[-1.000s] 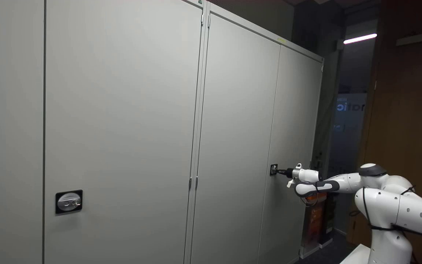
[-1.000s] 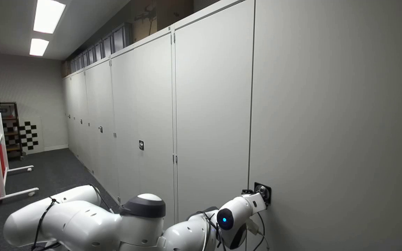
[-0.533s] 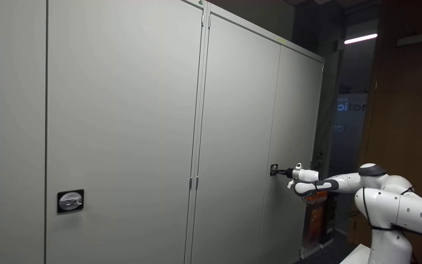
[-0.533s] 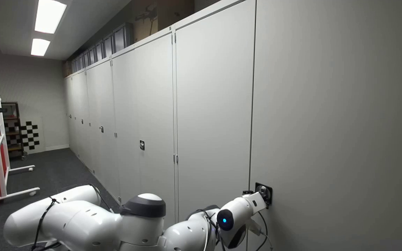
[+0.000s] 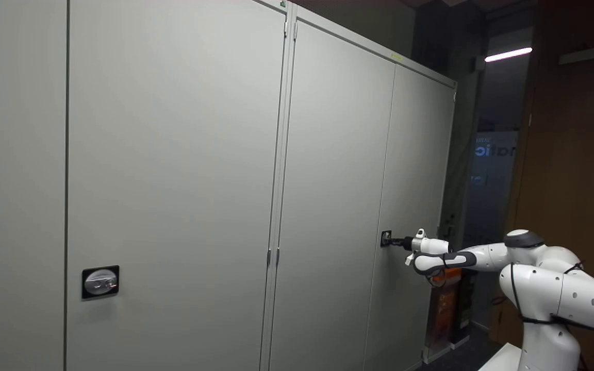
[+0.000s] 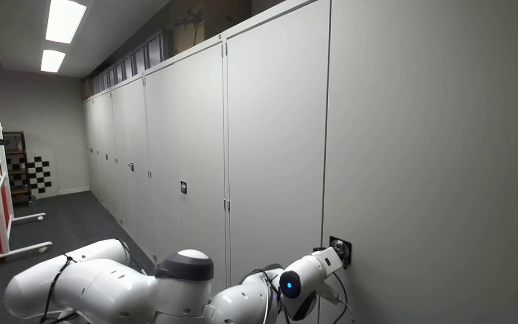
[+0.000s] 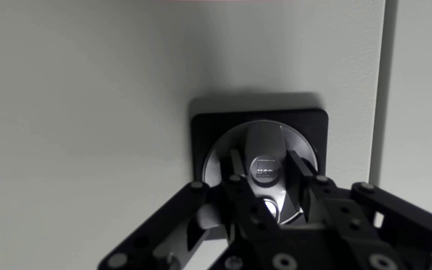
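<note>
- Straddles upright latch handle with claw, seemingly spaced to suit its width.
- Sets fingers at nine and three o'clock.
- Cannot tell if clamped.

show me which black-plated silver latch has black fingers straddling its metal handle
The rightmost latch in both exterior views: its silver handle sits between the fingers; the other latches are untouched.

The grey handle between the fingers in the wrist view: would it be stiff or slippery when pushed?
The grey handle will probably feel stiff, since it looks like a solid bar. It seems unlikely to roll or tip, as it appears mounted in the black plate. Its smooth, shiny surface might let the fingers slip.
</note>
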Controlling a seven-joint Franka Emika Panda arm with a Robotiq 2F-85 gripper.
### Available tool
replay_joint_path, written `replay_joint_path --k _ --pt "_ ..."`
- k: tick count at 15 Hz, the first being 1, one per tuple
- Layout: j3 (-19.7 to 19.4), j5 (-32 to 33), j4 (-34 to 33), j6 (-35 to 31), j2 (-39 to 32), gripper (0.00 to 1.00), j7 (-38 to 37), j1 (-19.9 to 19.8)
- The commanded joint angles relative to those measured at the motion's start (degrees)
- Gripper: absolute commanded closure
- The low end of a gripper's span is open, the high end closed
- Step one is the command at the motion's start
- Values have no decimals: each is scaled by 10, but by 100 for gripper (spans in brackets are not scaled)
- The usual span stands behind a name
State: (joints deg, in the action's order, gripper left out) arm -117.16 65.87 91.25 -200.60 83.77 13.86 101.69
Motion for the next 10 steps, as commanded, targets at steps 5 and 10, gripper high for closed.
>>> replay_joint_path --k 5,10 --pt "-34 -52 -109 2 6 92 56 59" --pt "-35 -52 -112 2 6 92 69 59"
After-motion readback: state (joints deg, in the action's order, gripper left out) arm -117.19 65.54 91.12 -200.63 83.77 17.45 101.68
